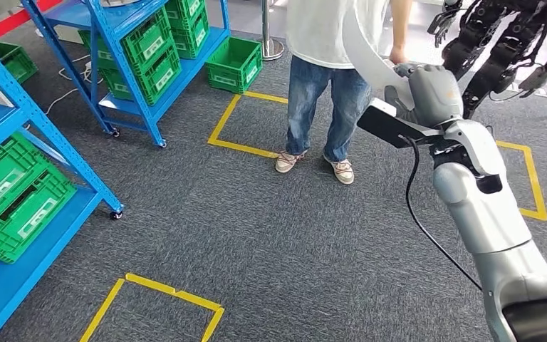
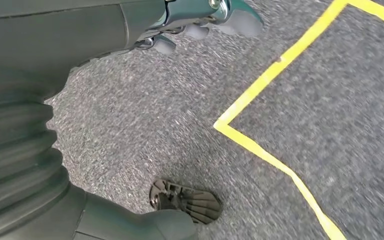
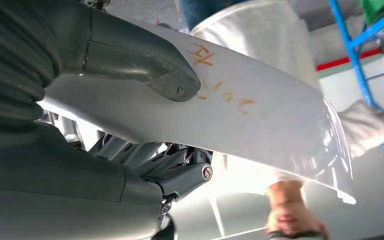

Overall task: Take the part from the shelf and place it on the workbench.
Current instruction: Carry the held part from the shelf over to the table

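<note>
While my right arm is raised in the head view, my right hand [image 1: 427, 89] grips the part [image 1: 362, 43], a curved white panel that rises from the hand toward the top of the picture. From the right wrist camera I see the grey thumb [image 3: 172, 82] pressed on one face of the white panel [image 3: 260, 120], with the darker fingers [image 3: 180, 165] under the other face, so the panel is clamped between them. Orange handwriting [image 3: 220, 90] runs across the panel just beside the thumb.

A person [image 1: 327, 85] in blue jeans, a white top and light shoes stands on the grey carpet [image 1: 256, 228] just beyond the panel, one hand near its far side. Blue shelving [image 1: 124, 64] with green crates [image 1: 146, 50] stands to my left, and another green crate [image 1: 235, 64] sits on the floor near the far shelf. Yellow tape [image 1: 178, 292] marks squares on the carpet. A dark second robot [image 1: 498, 43] stands at the upper right.

My left hand [image 2: 200, 22] hangs over the carpet beside a yellow tape corner [image 2: 225, 125]; it holds nothing, its fingers hanging loose and apart.
</note>
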Motion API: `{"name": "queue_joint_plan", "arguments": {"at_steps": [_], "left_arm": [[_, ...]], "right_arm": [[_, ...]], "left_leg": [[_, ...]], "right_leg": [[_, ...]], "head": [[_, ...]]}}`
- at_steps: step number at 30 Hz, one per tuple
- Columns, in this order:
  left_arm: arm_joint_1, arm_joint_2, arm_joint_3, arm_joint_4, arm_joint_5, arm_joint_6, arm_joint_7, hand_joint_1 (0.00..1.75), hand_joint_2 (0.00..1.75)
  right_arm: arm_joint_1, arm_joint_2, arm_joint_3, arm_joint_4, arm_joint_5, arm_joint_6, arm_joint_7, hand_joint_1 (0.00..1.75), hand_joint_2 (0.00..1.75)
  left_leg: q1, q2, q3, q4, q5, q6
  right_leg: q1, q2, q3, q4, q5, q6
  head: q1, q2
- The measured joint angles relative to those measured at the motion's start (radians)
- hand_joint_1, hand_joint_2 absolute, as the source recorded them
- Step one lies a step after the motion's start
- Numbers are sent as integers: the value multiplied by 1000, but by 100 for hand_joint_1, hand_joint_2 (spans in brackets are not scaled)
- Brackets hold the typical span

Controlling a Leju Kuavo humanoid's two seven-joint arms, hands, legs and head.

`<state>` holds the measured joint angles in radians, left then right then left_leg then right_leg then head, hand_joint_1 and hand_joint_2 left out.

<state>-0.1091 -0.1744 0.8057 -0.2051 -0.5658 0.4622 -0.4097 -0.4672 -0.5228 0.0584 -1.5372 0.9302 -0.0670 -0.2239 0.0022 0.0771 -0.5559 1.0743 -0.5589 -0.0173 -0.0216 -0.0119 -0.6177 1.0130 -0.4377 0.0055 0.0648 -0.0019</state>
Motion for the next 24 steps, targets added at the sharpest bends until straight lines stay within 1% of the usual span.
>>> {"name": "queue_joint_plan", "arguments": {"at_steps": [1,2,3,4,5,6,7,8,9,10,11,12,13,14,15,16,17,18,19,20,21,22,23,24], "left_arm": [[1,0,0,0,-1,0,0,0,175],[3,0,0,1,-1,1,0,0,175],[5,0,0,1,-3,1,0,0,175],[7,0,0,2,-5,0,0,0,175],[8,0,0,2,-7,0,0,0,175],[9,0,0,2,-9,-2,0,0,175],[9,0,0,3,-10,-6,-1,0,175],[9,0,0,3,-10,-14,-2,0,175],[9,0,0,3,-9,-21,-4,0,175],[9,0,0,3,-7,-28,-6,0,175],[9,-1,0,3,-3,-32,-8,0,175],[9,-1,0,3,1,-33,-11,0,175],[9,-2,0,3,5,-33,-15,0,175],[8,-2,0,2,8,-33,-18,0,175],[8,-3,1,2,10,-33,-21,0,175],[9,-3,1,2,10,-33,-24,0,175],[10,-3,1,1,10,-33,-24,0,175],[10,-3,2,1,10,-33,-24,0,175],[11,-3,2,1,10,-33,-23,0,175],[11,-3,2,1,9,-34,-22,0,175],[10,-3,2,1,8,-34,-20,0,175],[9,-4,2,1,7,-34,-19,0,175],[8,-4,2,1,5,-34,-18,0,175],[6,-5,2,1,3,-34,-16,0,175]], "right_arm": [[-2,3,0,0,6,-3,0,175,175],[-4,8,0,0,13,-7,0,175,175],[-4,15,0,1,21,-11,1,175,175],[-5,22,1,2,28,-14,2,175,175],[-6,28,1,4,34,-17,2,175,175],[-7,34,2,7,39,-20,2,175,175],[-9,39,3,9,42,-25,0,175,175],[-11,45,4,12,45,-33,-3,175,175],[-12,52,5,15,49,-42,-7,175,175],[-14,61,7,18,53,-52,-11,175,175],[-16,71,9,22,59,-62,-15,175,175],[-17,80,12,25,66,-71,-17,175,175],[-17,86,13,28,74,-79,-17,175,175],[-18,91,14,31,82,-85,-16,175,175],[-20,96,14,33,89,-89,-15,175,175],[-21,100,14,35,93,-92,-14,175,175],[-22,104,14,35,94,-94,-14,175,175],[-19,107,14,36,94,-95,-14,175,175],[-13,107,14,36,90,-97,-16,175,175],[-5,106,14,35,85,-99,-18,175,175],[4,103,14,34,79,-101,-22,175,175],[14,98,13,31,72,-103,-24,175,175],[22,92,11,26,66,-104,-27,175,175],[28,87,9,22,61,-105,-29,175,175]], "left_leg": [[2,-33,-25,55,-31,-3],[3,-58,-57,124,-64,-5],[3,-70,-89,189,-88,-6],[3,-75,-112,230,-96,-7],[4,-77,-117,232,-82,-7],[5,-81,-102,193,-49,-5],[6,-94,-73,124,-8,-4],[9,-118,-43,53,22,-2],[11,-139,-20,-1,42,0],[12,-154,-8,-33,48,3],[11,-158,-3,-42,45,7],[10,-146,-1,-44,48,13],[9,-133,2,-48,51,21],[9,-121,5,-52,55,29],[10,-109,6,-56,59,35],[10,-97,7,-58,61,39],[8,-85,7,-59,61,42],[6,-71,6,-58,59,44],[4,-57,6,-57,58,46],[3,-43,7,-56,56,47],[2,-30,9,-56,53,47],[1,-18,12,-55,50,46],[0,-7,15,-54,46,44],[-3,3,18,-53,42,40]], "right_leg": [[-2,8,1,-1,1,-4],[-3,18,0,-1,1,-7],[-2,30,-1,-1,1,-8],[-2,43,-1,-1,1,-8],[-2,56,-1,0,1,-8],[-3,69,-1,1,1,-7],[-4,81,-1,2,1,-5],[-4,93,-3,4,2,-1],[-4,106,-6,6,3,4],[-5,118,-9,7,5,11],[-6,130,-13,5,8,19],[-8,143,-15,1,12,28],[-10,142,-18,-1,15,34],[-9,124,-23,7,11,39],[-7,94,-36,31,-4,43],[-4,59,-58,78,-30,44],[-1,33,-89,145,-63,46],[-1,22,-122,217,-94,48],[-1,18,-148,272,-112,48],[-1,17,-156,292,-111,48],[0,14,-141,268,-93,46],[1,5,-107,206,-62,43],[5,-18,-65,129,-35,38],[9,-37,-31,65,-14,32]], "head": [[0,0],[-1,0],[0,0],[0,0],[0,0],[0,0],[0,0],[0,0],[0,0],[0,0],[0,0],[0,0],[0,0],[2,0],[5,0],[7,0],[10,0],[10,0],[10,0],[10,0],[10,0],[10,0],[10,0],[10,0]]}}
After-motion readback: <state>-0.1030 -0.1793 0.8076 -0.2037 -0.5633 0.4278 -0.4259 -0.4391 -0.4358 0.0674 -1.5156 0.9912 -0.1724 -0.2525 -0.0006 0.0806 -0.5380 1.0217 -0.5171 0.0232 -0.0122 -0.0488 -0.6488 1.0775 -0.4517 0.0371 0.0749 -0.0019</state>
